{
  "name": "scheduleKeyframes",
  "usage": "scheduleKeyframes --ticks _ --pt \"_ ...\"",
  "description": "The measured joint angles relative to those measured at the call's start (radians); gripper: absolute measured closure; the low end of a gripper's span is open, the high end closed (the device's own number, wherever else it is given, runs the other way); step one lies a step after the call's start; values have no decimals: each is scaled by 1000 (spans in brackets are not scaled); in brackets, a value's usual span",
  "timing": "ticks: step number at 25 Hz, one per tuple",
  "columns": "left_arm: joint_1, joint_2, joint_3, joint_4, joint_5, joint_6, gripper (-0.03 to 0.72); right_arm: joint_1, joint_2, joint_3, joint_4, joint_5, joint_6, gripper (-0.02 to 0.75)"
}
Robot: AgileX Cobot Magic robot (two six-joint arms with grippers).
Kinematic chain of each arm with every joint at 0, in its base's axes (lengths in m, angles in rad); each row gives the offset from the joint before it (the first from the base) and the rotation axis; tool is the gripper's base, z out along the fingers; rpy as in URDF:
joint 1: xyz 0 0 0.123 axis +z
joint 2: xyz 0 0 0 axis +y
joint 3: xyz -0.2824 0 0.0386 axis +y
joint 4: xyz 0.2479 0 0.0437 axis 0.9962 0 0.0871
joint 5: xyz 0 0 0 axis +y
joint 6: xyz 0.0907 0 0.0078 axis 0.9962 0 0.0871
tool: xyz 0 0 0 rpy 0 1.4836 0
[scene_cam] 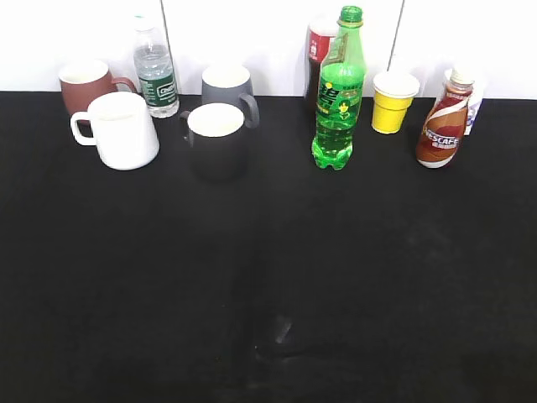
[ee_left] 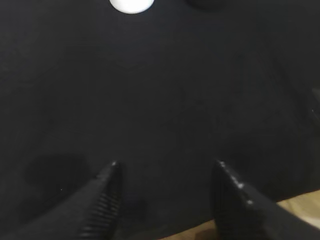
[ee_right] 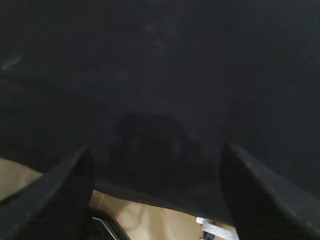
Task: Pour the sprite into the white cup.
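The sprite point(scene_cam: 339, 92), a tall green bottle with a green cap, stands upright at the back of the black table, right of centre. The white cup point(scene_cam: 123, 129), a wide white mug with its handle to the left, stands at the back left; its base also shows at the top of the left wrist view point(ee_left: 131, 5). Neither gripper can be made out in the exterior view. My left gripper point(ee_left: 167, 167) is open and empty over bare black cloth near the front edge. My right gripper point(ee_right: 157, 152) is open and empty at the table's front edge.
Back row: a brown mug point(scene_cam: 84, 84), a clear water bottle point(scene_cam: 155, 69), a grey mug point(scene_cam: 228, 86), a dark mug with white inside point(scene_cam: 216, 138), a red-labelled bottle point(scene_cam: 319, 59), a yellow paper cup point(scene_cam: 393, 101), a Nescafe bottle point(scene_cam: 443, 126). Floor shows below the table edge point(ee_right: 150, 215).
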Motion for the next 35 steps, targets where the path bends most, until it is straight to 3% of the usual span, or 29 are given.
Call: scheduleKeyframes --ticks 1,3,6,9,35 --pt "50 -32 1 0 0 0 299 -63 -1 0 1 0 0 154" --pt "166 -105 1 0 0 0 343 -266 -40 0 2 -1 0 154" --pt "271 -177 1 0 1 0 395 -375 -137 0 2 -1 0 155" --pt "287 -239 2 0 1 0 442 -378 -222 0 4 0 0 155" --pt "287 -240 3 1 1 0 445 -378 -222 2 7 0 0 158"
